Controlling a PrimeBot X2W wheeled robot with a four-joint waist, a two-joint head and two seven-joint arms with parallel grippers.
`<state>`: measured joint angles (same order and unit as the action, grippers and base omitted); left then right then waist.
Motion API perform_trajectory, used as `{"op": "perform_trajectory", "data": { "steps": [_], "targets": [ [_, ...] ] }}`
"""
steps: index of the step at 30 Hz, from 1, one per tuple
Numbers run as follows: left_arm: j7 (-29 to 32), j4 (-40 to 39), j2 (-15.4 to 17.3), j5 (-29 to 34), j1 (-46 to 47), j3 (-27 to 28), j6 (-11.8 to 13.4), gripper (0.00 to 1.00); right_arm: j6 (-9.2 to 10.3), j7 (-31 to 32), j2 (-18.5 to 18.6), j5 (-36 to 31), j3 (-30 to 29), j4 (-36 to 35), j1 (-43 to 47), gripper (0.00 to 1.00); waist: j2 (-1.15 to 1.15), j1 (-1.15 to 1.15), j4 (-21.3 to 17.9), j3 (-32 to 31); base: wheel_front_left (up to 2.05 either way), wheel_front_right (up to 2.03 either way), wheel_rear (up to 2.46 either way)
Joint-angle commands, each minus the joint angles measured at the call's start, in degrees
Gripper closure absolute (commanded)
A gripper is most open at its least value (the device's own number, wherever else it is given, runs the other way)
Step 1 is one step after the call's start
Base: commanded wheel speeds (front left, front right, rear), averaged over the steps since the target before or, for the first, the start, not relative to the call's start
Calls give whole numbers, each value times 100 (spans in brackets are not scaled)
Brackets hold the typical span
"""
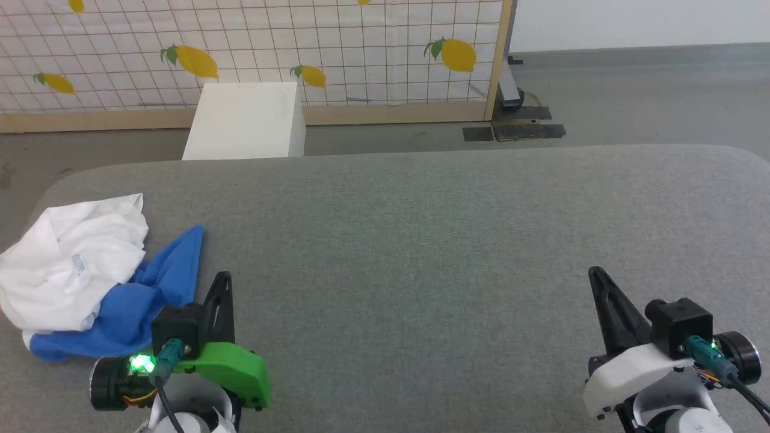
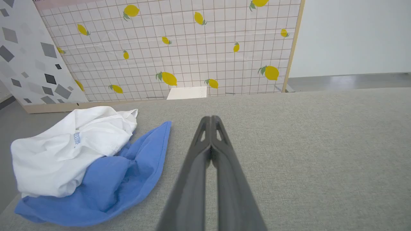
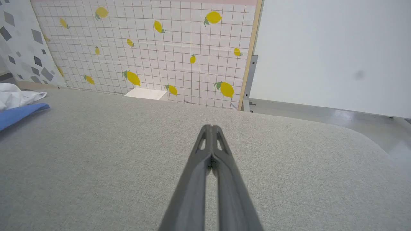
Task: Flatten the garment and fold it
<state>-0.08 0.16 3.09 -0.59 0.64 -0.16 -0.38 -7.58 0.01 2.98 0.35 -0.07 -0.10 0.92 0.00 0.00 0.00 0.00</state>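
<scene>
The garment (image 1: 78, 270) lies crumpled in a heap at the left end of the grey table (image 1: 421, 240), white body on top, blue sleeve fabric spilling out toward the right and front. A small printed label shows on the white part. In the left wrist view the garment (image 2: 77, 163) sits left of my fingers. My left gripper (image 1: 222, 282) hovers just right of the blue cloth, shut and empty, tips together (image 2: 211, 120). My right gripper (image 1: 597, 276) is far to the right over bare table, shut with nothing in it (image 3: 211, 128). A corner of the garment (image 3: 16, 106) shows at the right wrist view's left edge.
A white box (image 1: 246, 120) stands on the floor behind the table's far edge. Behind it is a lemon-patterned grid panel (image 1: 301, 48) in a wooden frame, with a metal stand foot (image 1: 517, 120) on the grey floor at its right end.
</scene>
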Motion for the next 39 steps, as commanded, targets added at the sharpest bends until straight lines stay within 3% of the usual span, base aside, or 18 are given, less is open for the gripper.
{"op": "perform_trajectory", "data": {
  "steps": [1, 39],
  "targets": [
    [8, -16, -22, 59, -64, 16, 38, 100, 9, -1, -11, -35, 7, 10, -92, 100, 0, 0, 0, 0, 0, 0, 0],
    [8, -16, -22, 59, -64, 16, 38, 100, 9, -1, -11, -35, 7, 10, -92, 100, 0, 0, 0, 0, 0, 0, 0]
  ]
}}
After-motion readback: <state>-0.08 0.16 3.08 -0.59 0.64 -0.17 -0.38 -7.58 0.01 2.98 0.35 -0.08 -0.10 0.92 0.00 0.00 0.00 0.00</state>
